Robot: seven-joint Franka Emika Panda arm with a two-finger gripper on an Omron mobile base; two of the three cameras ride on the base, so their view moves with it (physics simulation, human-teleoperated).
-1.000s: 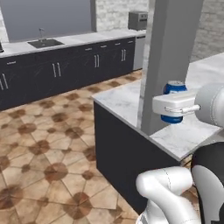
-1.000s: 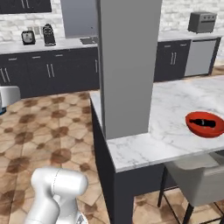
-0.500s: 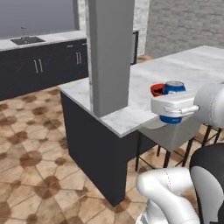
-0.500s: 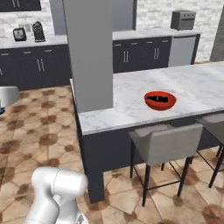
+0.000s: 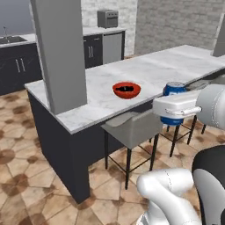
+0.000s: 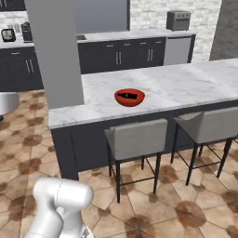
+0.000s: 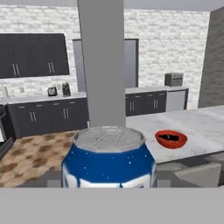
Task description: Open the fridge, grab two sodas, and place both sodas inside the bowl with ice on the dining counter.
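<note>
One dark bottle (image 6: 128, 96) already lies in the red bowl (image 5: 126, 90) near the dining counter (image 5: 176, 66)'s front edge, it seems — too small to be sure. The gripper (image 5: 174, 107) holds the blue soda (image 7: 108, 158) between its jaws, off the counter's front edge — this can remains to be placed.

Red bowl (image 6: 129, 97) on white marble counter (image 6: 186, 86), dark bottle (image 6: 128, 96) lying inside. Grey pillar (image 6: 55, 51) rises from counter's left end. Two grey stools (image 6: 137, 139) tucked beneath. Dark cabinets (image 6: 116, 56) behind.
</note>
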